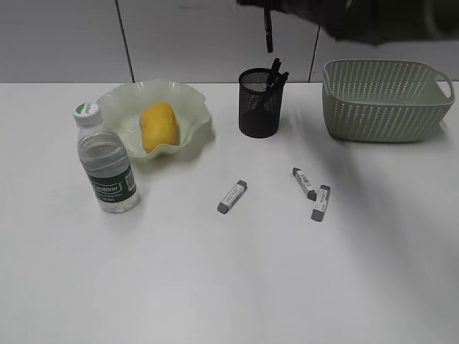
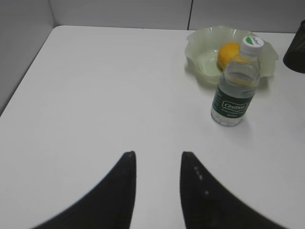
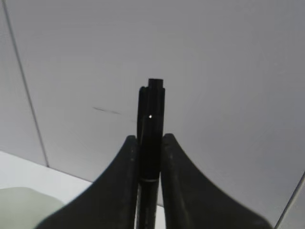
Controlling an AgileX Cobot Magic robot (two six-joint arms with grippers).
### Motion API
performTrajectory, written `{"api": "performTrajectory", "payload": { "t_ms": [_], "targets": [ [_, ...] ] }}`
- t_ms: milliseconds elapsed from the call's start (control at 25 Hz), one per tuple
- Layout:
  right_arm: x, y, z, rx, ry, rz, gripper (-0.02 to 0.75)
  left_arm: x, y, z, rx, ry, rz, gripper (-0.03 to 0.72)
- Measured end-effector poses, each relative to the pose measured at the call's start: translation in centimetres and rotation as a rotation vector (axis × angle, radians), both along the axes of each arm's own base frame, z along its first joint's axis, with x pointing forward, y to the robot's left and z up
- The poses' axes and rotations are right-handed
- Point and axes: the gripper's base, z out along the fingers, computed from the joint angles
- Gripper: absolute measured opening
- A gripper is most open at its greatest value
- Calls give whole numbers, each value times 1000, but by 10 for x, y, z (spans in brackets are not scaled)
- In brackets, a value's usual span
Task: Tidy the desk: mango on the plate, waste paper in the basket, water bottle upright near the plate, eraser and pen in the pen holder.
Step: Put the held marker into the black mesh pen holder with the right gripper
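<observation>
Three grey erasers (image 1: pixel 232 196) lie loose toward the middle of the surface (image 1: pixel 215 287), and none is in the pen holder (image 1: pixel 258 104) yet. The right hand (image 3: pixel 148 152) is clamped on a dark pen (image 3: pixel 150 119), its two fingers pressed against the barrel on either side. In the exterior view that pen (image 1: pixel 268 29) hangs roughly upright above the holder, which stands near the far edge between the plate (image 1: pixel 193 118) and the basket (image 1: pixel 380 100) and already has dark pens sticking out of it.

The main risk, as I judge it, is the drop. The pen sits well above the mesh rim, and if it is released off-centre or tilted it could strike the rim or the pens already inside and bounce out onto the surface. The grip is narrow on a smooth barrel, so the pen could also swivel between the fingers before it is let go.

The left hand (image 2: pixel 157 164) hovers with its fingers apart and empty over the near left part of the surface. The water bottle (image 2: pixel 236 83) stands upright just beside the plate, well ahead of that hand, and the mango (image 1: pixel 158 125) rests in the plate. No waste paper shows on the surface.
</observation>
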Motion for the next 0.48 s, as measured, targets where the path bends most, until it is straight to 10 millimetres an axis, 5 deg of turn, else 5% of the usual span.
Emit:
{"api": "performTrajectory", "payload": {
  "t_ms": [200,480],
  "targets": [
    [15,4,-65,45,-32,-40,113,0,0,0,0,0,0,237],
    [17,8,-104,10,-59,-3,113,0,0,0,0,0,0,237]
  ]
}}
